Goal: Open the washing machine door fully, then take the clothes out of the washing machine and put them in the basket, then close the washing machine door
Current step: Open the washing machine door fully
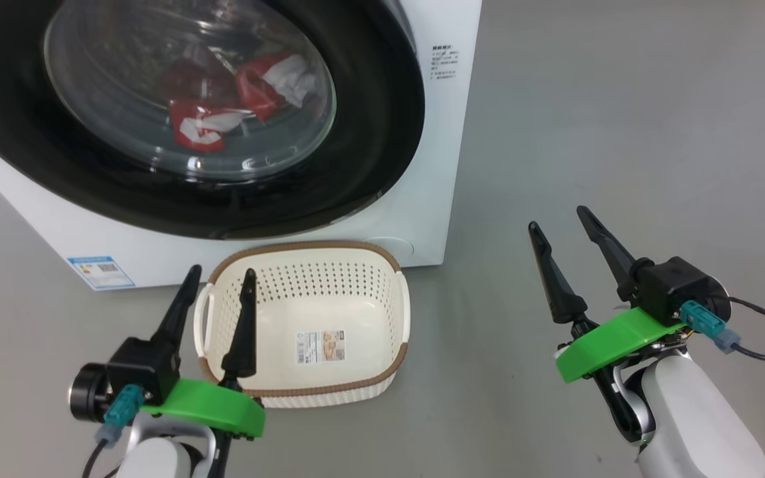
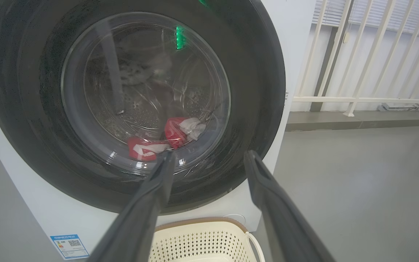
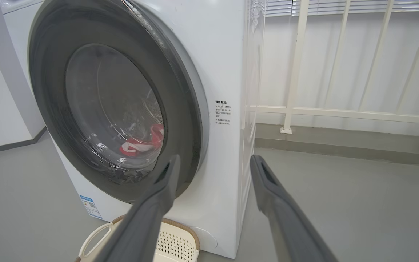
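The white washing machine [image 1: 435, 166] stands ahead with its round black-rimmed door [image 1: 369, 133] shut flat against the front. Through the glass I see the red and white clothes [image 1: 236, 99] lying low in the drum; they show too in the left wrist view [image 2: 166, 136] and the right wrist view [image 3: 142, 142]. The cream basket [image 1: 356, 392] sits on the floor right before the machine, with nothing in it but a sticker. My left gripper [image 1: 220, 282] is open above the basket's left side. My right gripper [image 1: 558, 222] is open over bare floor to the machine's right.
A blue label [image 1: 100, 272] marks the machine's low left corner. Grey floor [image 1: 621, 133] stretches to the right. A white railing [image 2: 358, 98] runs along the wall behind the machine's right side, with a low step under it.
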